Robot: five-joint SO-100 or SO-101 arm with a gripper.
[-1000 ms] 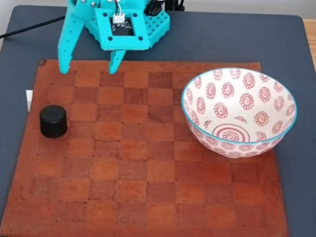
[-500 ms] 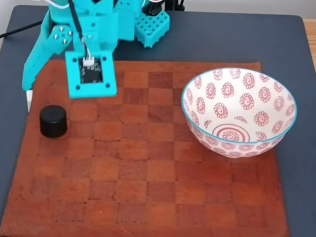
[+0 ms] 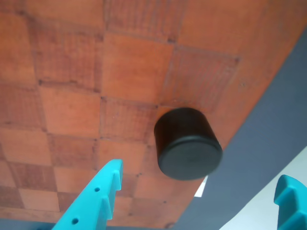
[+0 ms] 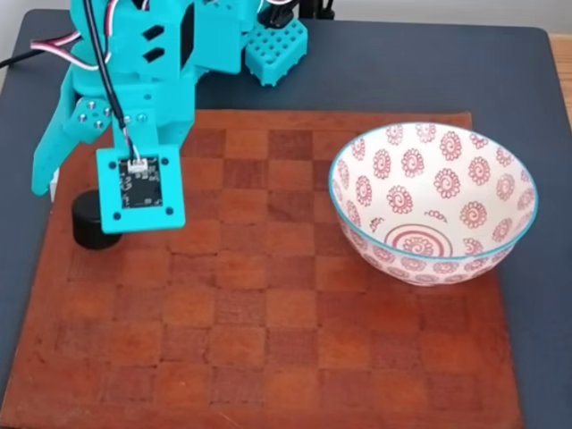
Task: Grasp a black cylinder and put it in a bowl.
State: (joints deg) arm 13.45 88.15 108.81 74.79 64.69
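The black cylinder (image 3: 188, 143) stands upright near the edge of a checkered board, closed end up, in the wrist view. My teal gripper (image 3: 199, 175) is open, one finger (image 3: 98, 199) on each side of the cylinder, and it touches neither. In the fixed view the gripper (image 4: 79, 204) hangs over the board's left edge. Its camera mount hides the right part of the cylinder (image 4: 86, 225). The white bowl (image 4: 393, 201), with a red spiral pattern and a teal rim, sits on the right of the board, far from the gripper and with nothing in it.
The reddish-brown checkered board (image 4: 286, 340) lies on a dark grey-blue mat (image 4: 402, 71). The cylinder is close to the board's left edge, where a small white object (image 3: 201, 189) lies on the mat. The arm's base (image 4: 273, 45) stands at the back.
The arm has swung left and down from the back of the board. The open gripper now straddles the cylinder and partly covers it. The cylinder and bowl have not moved.
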